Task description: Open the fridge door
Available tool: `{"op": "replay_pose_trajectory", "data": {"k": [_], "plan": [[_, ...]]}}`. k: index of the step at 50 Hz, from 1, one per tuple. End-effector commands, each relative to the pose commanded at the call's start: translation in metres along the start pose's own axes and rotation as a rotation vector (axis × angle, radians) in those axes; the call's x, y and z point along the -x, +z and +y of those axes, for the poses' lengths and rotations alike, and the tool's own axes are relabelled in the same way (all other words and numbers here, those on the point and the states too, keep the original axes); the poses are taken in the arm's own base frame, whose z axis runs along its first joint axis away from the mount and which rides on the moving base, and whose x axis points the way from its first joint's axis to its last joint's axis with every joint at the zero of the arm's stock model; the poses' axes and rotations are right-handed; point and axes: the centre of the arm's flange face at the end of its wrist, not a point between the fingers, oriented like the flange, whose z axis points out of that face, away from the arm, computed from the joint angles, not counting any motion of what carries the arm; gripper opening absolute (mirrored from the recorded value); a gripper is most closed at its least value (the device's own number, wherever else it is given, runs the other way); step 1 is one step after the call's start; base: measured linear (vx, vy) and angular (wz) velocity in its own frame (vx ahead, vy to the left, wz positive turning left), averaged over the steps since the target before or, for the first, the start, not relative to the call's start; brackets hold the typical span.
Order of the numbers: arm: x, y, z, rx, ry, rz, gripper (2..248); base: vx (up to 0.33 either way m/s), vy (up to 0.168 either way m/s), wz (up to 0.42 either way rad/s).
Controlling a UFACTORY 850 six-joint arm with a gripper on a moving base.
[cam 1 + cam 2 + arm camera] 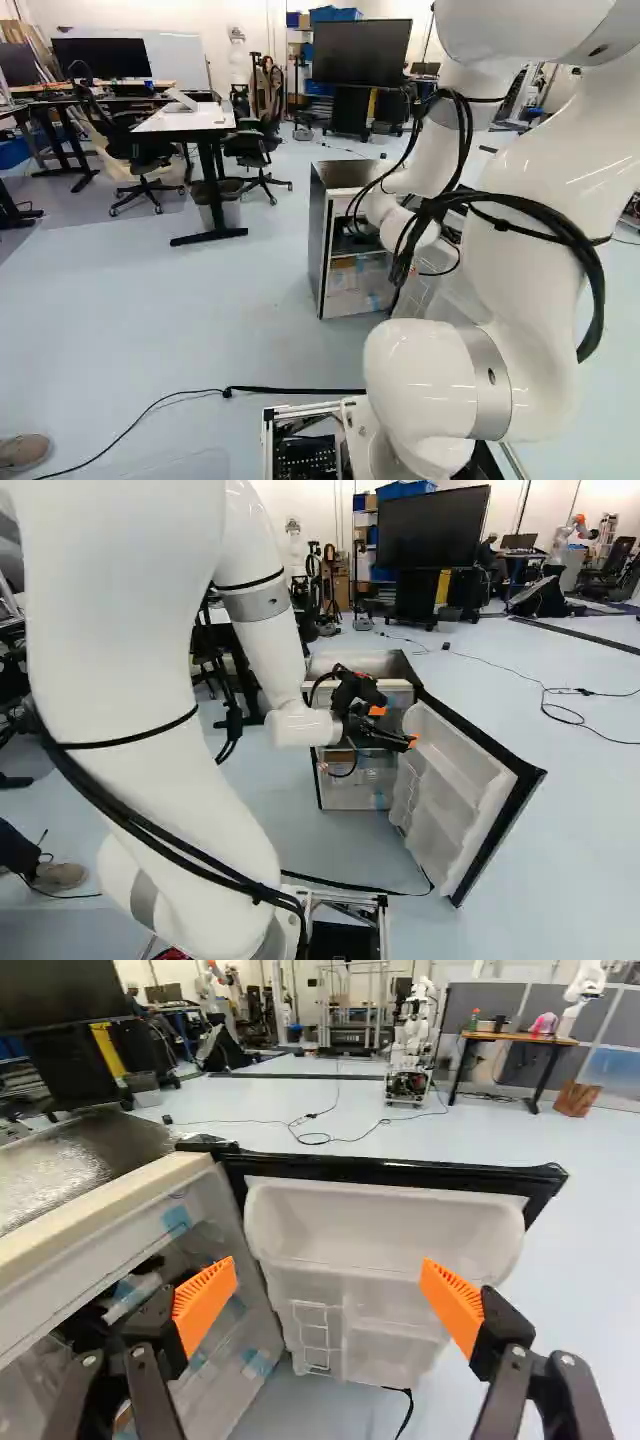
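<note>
White inside and black round its edge, the door [497, 828] stands swung well out on the right of the fridge [365, 663], seen in the right base view; the front is plainly uncovered, with the clear drawers [372, 770] showing beside the door's inner face; from where I stand, the opening looks all but done, the gap wide enough to reach in through. Near the top of that inner face is the gripper [328, 1290], its fingers spread wide and pinching nothing; the bin [380, 1225] lies ahead and between the orange pads [206, 1298], though whether either one brushes it I can't tell. What's left, I'd judge, is little: perhaps a small push outward if the door is wanted wider, then backing off without snagging the bin. Behind the gripper the white arm [150, 680] reaches out from the base, black hoses [555, 225] strapped along it; farther off, beyond the fridge, is a big dark screen [433, 528]; a thin cable [313, 1141] curls on the floor past the door, well apart from it.
</note>
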Motion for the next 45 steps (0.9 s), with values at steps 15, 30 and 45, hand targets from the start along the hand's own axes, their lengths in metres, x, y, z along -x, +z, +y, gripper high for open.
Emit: {"op": "replay_pose_trajectory", "data": {"k": [15,30,45], "plan": [[-0.001,-0.022,-0.010,-0.145,-0.038,-0.003,247,0.000,0.000,0.000],[0.000,-0.051,-0.019,-0.319,-0.092,-0.008,247,0.000,0.000,0.000],[0.004,-0.080,-0.026,-0.486,-0.153,-0.013,247,0.000,0.000,0.000]]}}
